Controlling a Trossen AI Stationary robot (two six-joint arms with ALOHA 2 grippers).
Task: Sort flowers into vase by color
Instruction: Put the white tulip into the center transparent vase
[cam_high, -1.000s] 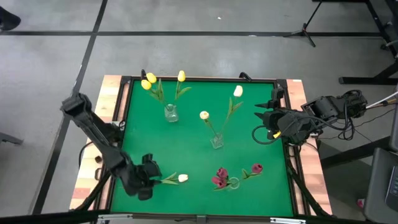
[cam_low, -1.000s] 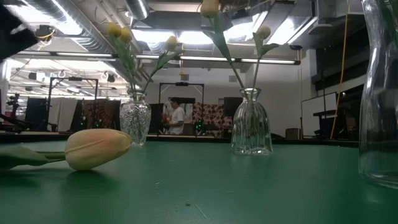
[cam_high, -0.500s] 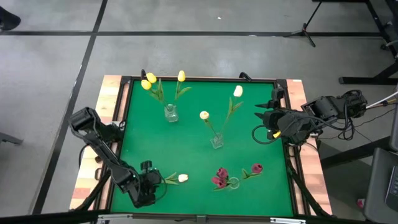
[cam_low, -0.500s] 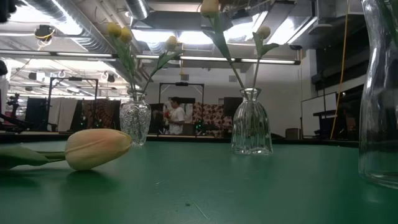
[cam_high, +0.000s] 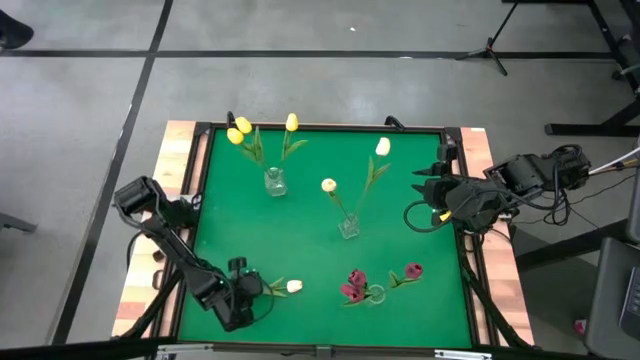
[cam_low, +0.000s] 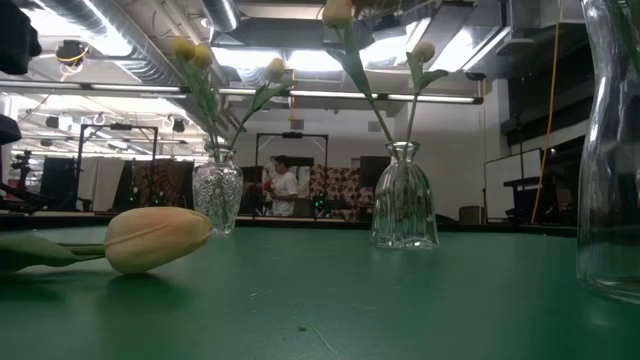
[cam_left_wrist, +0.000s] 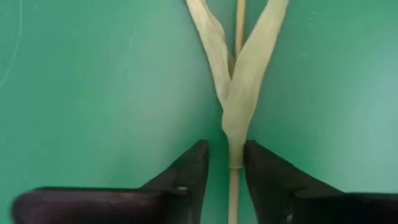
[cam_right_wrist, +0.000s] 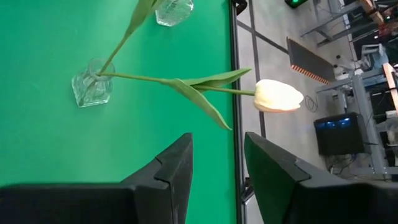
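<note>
Green table (cam_high: 310, 260) carries three vases; near its front-left corner the left gripper (cam_left_wrist: 224, 171) has dropped over the loose cream tulip (cam_high: 293, 286), fingers now narrowing around its stem. Right gripper (cam_high: 424, 187), half-open and empty, waits at the table's right edge.

I'm looking at a lab/workshop w/ industrial fit-out. Bare ceiling w/ exposed ducts (cam_low: 120, 45) and strip lights (cam_low: 330, 60), gray concrete floor (cam_high: 320, 85) marked w/ dark tape lines. Green-topped counter (cam_high: 300, 240) on a wood-edged frame, cables trailing off the rig. Tripod stand (cam_high: 490, 45) on the floor. Far back, a person (cam_low: 284, 188) standing among dark equipment racks (cam_low: 60, 180) and a monitor (cam_right_wrist: 339, 134).
</note>
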